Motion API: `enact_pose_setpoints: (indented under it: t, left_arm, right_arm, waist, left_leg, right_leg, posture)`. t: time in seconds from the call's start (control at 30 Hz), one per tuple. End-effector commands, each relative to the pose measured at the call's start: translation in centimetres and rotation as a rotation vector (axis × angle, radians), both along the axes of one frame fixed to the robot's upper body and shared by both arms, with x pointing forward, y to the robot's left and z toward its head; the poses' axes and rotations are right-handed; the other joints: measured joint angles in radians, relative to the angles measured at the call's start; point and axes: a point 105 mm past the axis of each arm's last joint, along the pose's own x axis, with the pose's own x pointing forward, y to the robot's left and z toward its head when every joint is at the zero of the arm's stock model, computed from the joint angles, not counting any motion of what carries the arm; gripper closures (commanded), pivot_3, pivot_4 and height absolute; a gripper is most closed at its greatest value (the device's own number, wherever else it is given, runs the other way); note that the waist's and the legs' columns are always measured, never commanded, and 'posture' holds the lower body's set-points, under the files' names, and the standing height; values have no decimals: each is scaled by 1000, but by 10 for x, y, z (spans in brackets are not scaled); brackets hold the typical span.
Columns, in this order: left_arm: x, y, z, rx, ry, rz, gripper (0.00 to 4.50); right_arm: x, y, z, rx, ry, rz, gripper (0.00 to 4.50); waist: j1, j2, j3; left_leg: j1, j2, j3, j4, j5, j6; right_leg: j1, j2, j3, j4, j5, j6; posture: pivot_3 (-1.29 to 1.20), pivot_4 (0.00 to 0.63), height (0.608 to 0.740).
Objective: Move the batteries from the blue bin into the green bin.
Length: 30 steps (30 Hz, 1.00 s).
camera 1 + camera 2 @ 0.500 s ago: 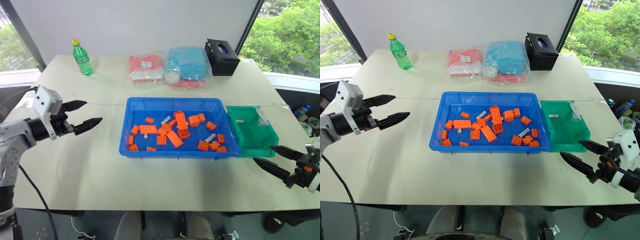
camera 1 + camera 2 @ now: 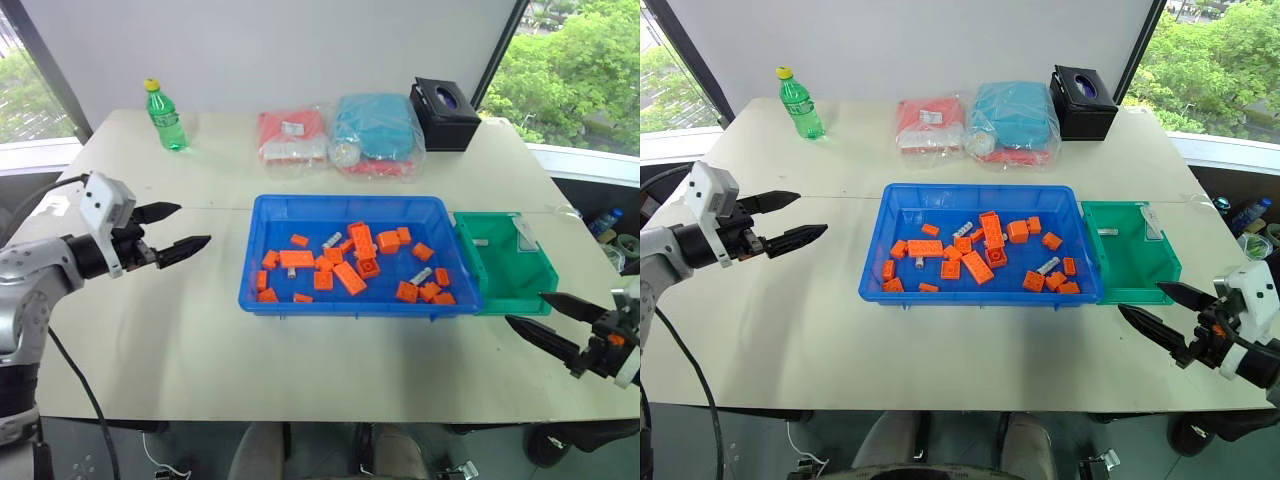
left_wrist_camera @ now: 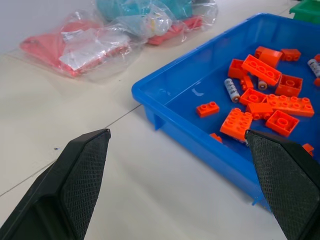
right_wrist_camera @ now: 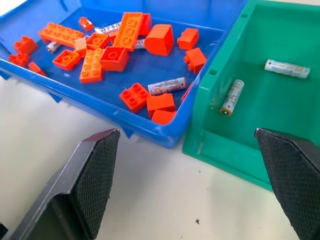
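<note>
With the left gripper (image 2: 178, 229) and right gripper (image 2: 1155, 311) both spread wide and empty, the batteries (image 4: 167, 85) lie among orange blocks (image 4: 100, 57) in the blue bin (image 2: 262, 262), 2 already in the green bin (image 4: 227, 142); small, hard, slick cylinders likely to roll, so pinch mid-barrel across the width

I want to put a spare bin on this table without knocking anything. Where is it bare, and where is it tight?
Bare: the table between the left gripper and the blue bin, and the front strip before both bins. Tight: the back edge with the green bottle, bagged cloths and black box; the green bin touches the blue one.
</note>
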Motion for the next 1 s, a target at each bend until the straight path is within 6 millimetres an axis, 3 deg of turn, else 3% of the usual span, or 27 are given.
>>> enact_pose_setpoints:
  t: [0.03, 0.2, 0.37, 0.43, 0.53, 0.7, 0.83, 1.0]
  left_arm:
    - [-8, -10, 14, 4, -49, -41, 0]
    - [-16, -17, 7, 40, -13, -90, 0]
    - [-15, -16, 13, 45, -20, -102, 0]
    - [-16, -16, 16, 52, -27, -113, 0]
    - [-21, -18, 20, 61, -29, -134, 0]
    - [-31, -25, 20, 63, -28, -161, 0]
    - [-39, -30, 19, 64, -25, -170, 0]
    - [-47, -32, 19, 60, -20, -172, 0]
  right_arm:
    - [15, 8, 17, -60, -57, 58, 54]
    - [46, 41, 35, -61, -113, 225, 54]
    - [89, 99, 46, -70, -166, 419, 54]
    - [112, 135, 46, -77, -179, 507, 54]
    - [134, 188, 40, -117, -186, 657, 54]
    - [159, 240, 21, -150, -155, 754, 54]
    - [166, 269, -1, -213, -131, 835, 54]
    - [174, 289, -18, -248, -113, 866, 54]
  waist:
    - [-1, 0, 0]
    - [-5, 0, 0]
    - [-4, -3, 1]
    - [-5, -5, 2]
    - [-16, -7, 1]
    - [-22, -10, 0]
    - [-35, -11, -1]
    - [-42, -11, 0]
  left_leg:
    - [0, 0, 0, 0, 0, 0]
    - [2, 0, 4, 0, 0, 0]
    - [1, 0, 7, 0, 0, 0]
    - [2, 0, 7, 0, 1, 1]
    - [0, 0, 9, 0, 2, 3]
    - [-1, -2, 8, 0, 2, 4]
    - [0, -3, 8, 2, 3, 4]
    - [3, -2, 8, 1, 3, 3]
  right_leg:
    - [0, 0, 0, 0, 0, 0]
    - [-1, 1, 5, 1, 0, 0]
    - [-5, 1, 8, 4, 0, 0]
    - [-6, 1, 10, 6, 0, 0]
    - [-11, 2, 12, 11, 1, -1]
    - [-13, 3, 18, 21, 6, -3]
    - [-12, 4, 20, 26, 6, -2]
    - [-13, 4, 20, 27, 3, -3]
  posture:
    - [0, 150, 723]
    - [0, 150, 723]
    - [0, 150, 723]
    - [0, 150, 723]
    - [0, 150, 723]
    - [0, 150, 723]
    - [0, 150, 723]
    - [0, 150, 723]
